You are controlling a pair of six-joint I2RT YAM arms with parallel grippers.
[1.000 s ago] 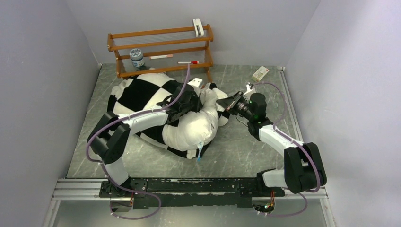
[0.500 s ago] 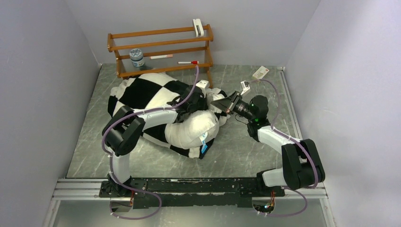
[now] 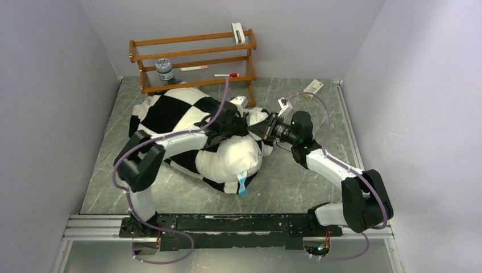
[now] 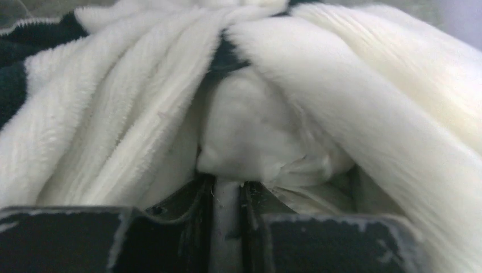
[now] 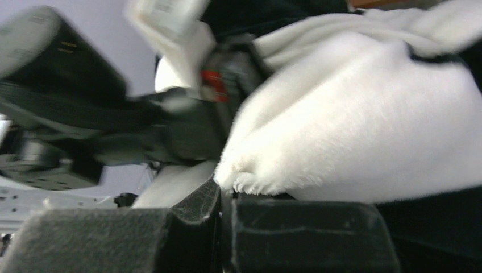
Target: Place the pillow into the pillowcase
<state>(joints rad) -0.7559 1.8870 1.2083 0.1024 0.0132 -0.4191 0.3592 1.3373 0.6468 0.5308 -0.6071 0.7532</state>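
Grey marbled table [image 3: 295,182] fills my overhead feed, closed in by pale walls. At the back left I see a wooden rack [image 3: 193,54] with a jar [image 3: 165,69] on its shelf.

In front of the rack the pillowcase [image 3: 170,114] lies bunched on the left half of the table, its black and white squares humped up, its mouth turned toward the middle.

The left arm reaches across that cloth, and the left gripper [image 4: 227,196] sits at the mouth. On its wrist camera the two fingers are drawn almost together with a thin fold of smooth white cloth nipped between them. That fold runs straight up into the pillow [image 3: 233,156], with plush folds of the case gathered around it.

From above, the pillow lies at mid-table. Its far end is tucked under the case's rim, and its near end bulges inside the white plush of the case, with the blue tag [image 3: 242,183] hanging at the near corner.

Just right of it, the right gripper [image 5: 220,199] comes in low from the side. Its fingers are pressed together on a plush white edge of the pillowcase.

Further right, near the back corner, a small box [image 3: 313,87] lies on the table.
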